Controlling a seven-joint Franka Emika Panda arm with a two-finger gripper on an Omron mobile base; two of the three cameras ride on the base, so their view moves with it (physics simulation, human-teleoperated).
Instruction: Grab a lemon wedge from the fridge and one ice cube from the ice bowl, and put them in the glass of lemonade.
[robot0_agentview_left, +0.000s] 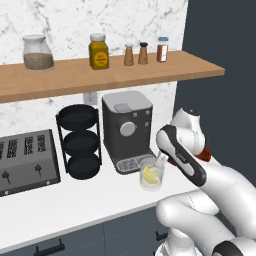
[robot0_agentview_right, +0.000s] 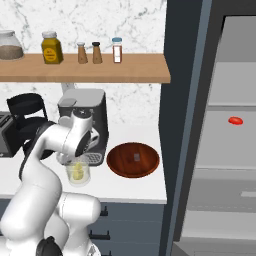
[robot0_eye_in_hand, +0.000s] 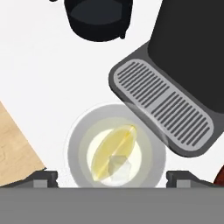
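Observation:
The glass of lemonade (robot0_agentview_left: 151, 178) (robot0_agentview_right: 78, 173) (robot0_eye_in_hand: 114, 151) stands on the white counter in front of the coffee machine. Inside it floats the yellow lemon wedge (robot0_agentview_left: 148, 174) (robot0_agentview_right: 77, 172) (robot0_eye_in_hand: 113, 146), with a pale ice cube (robot0_eye_in_hand: 119, 166) beside it. My gripper (robot0_agentview_left: 160, 161) (robot0_eye_in_hand: 113, 177) hangs straight above the glass, open, its fingertips (robot0_eye_in_hand: 43, 177) wide apart with nothing held. To the right, the brown ice bowl (robot0_agentview_right: 120, 162) holds another small ice cube (robot0_agentview_right: 136, 157). The fridge (robot0_agentview_right: 225, 145) stands open on the right.
A dark coffee machine (robot0_agentview_left: 127, 127) (robot0_eye_in_hand: 188, 57) is just behind the glass, with its drip grate (robot0_eye_in_hand: 164, 107) touching the rim's side. Black stacked trays (robot0_agentview_left: 80, 140), a toaster (robot0_agentview_left: 25, 160) and a wooden shelf (robot0_agentview_left: 100, 75) of jars lie left. A flat red item (robot0_agentview_right: 235, 120) sits on a fridge shelf.

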